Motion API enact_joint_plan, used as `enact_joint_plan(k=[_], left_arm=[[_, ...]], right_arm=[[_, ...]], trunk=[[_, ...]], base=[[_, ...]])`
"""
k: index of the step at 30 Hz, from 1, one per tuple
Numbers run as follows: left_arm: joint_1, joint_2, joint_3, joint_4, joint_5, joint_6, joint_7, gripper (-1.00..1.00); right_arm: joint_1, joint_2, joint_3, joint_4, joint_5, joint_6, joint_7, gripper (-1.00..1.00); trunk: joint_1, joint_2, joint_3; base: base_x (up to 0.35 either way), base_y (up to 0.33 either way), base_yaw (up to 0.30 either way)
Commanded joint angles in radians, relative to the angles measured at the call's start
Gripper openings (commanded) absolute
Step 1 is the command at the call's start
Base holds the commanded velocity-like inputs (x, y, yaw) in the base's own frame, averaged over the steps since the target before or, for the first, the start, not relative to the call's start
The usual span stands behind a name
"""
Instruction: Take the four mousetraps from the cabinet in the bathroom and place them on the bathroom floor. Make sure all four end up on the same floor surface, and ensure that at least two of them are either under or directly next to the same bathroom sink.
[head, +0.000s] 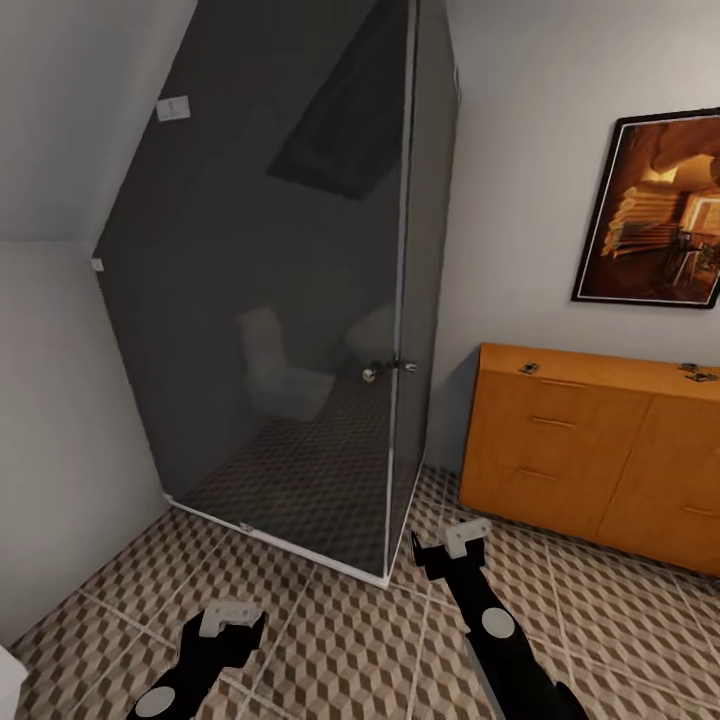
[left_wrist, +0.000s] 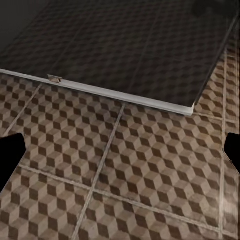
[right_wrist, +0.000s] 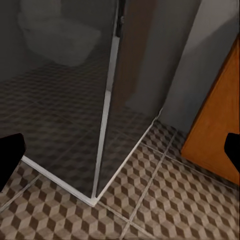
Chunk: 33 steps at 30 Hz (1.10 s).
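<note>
1. Robot stands on the bathroom floor (head: 330, 640) facing a dark glass shower enclosure (head: 290, 300). The cabinet (head: 590, 450) sits off to the right against the wall, under a framed picture (head: 655, 210).
2. Mousetraps: small dark-and-tan items lie on the cabinet's tabletop, one near its left end (head: 527, 368) and a cluster at the right edge of the head view (head: 698, 373). They are too small to confirm detail; probably the mousetraps, count not resolvable. None lies on the visible floor.
3. Left gripper (head: 232, 615) is held low over bare tile, jaws parted and carrying nothing; in the left wrist view the dark fingertips (left_wrist: 11, 150) sit at opposite edges with only floor between.
4. Right gripper (head: 462, 538) is extended forward, close to the enclosure's near corner, jaws likewise spread and empty; the right wrist view shows the fingertips (right_wrist: 10, 152) wide apart, and the cabinet's slanted end (right_wrist: 217, 125) off to one side.
5. Judgement: arms are kept low and tucked for travel; neither is positioned for a grasp. Task looks to be at the approach stage.
6. Obstruction: the enclosure's corner and its metal base rail (left_wrist: 120, 95) project into the route toward the cabinet. Base should turn right, clearing the right arm from the glass.
7. A toilet-like shape (head: 280, 375) shows dimly in the glass.
</note>
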Motion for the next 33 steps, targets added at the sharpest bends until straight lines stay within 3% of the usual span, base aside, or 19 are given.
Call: enact_joint_plan(k=[1, 33], left_arm=[[0.000, 0.001, -0.001, -0.002, -0.001, 0.005, 0.000, 1.00], [0.000, 0.000, -0.007, -0.005, -0.001, 0.005, -0.001, 1.00]], right_arm=[[-0.001, 0.000, 0.002, -0.001, 0.011, 0.008, -0.006, 1.00], [-0.001, 0.001, 0.004, -0.001, 0.011, 0.006, -0.006, 1.00]], trunk=[[0.000, -0.001, -0.001], [0.000, -0.001, -0.001]], base=[[0.000, 0.000, -0.279], [0.000, 0.000, -0.266]])
